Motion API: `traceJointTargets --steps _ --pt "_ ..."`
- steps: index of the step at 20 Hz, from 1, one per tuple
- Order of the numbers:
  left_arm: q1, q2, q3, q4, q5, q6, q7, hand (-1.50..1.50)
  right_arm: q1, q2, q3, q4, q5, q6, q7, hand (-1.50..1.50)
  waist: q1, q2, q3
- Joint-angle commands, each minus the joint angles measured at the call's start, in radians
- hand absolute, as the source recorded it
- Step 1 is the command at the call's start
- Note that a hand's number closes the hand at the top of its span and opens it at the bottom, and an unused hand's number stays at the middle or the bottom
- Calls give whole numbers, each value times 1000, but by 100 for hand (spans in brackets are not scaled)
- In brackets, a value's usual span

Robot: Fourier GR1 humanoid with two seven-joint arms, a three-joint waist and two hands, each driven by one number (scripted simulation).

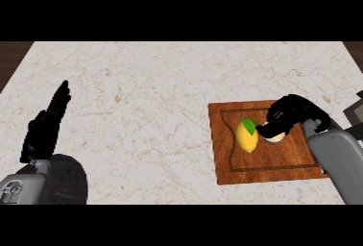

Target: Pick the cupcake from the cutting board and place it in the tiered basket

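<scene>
A pale marble desk (pixel 156 96) filled the view. At about four o'clock lay a wooden cutting board (pixel 234 168), and on it a yellow lemon (pixel 247 140) with a green leaf. Just beside the lemon, toward three o'clock, the right hand (pixel 292 114) curled its fingers over the cupcake (pixel 273 139), hiding most of it. At nine o'clock the left hand (pixel 47 126) rested open, fingers pointing toward twelve o'clock
</scene>
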Motion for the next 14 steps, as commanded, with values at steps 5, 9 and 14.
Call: traceJointTargets --steps 5,9,14 --pt "-34 -19 -47 6 -23 -16 -16 0 -386 -50 -133 217 226 -273 335 150 82 24 -10" --pt "-44 -41 -70 -5 -38 -3 0 0 -547 -29 -117 314 376 -376 411 150 94 17 -6" --pt "-53 -32 -56 11 -32 -9 -2 0 -699 -97 -136 382 586 -493 403 150 87 18 -7"
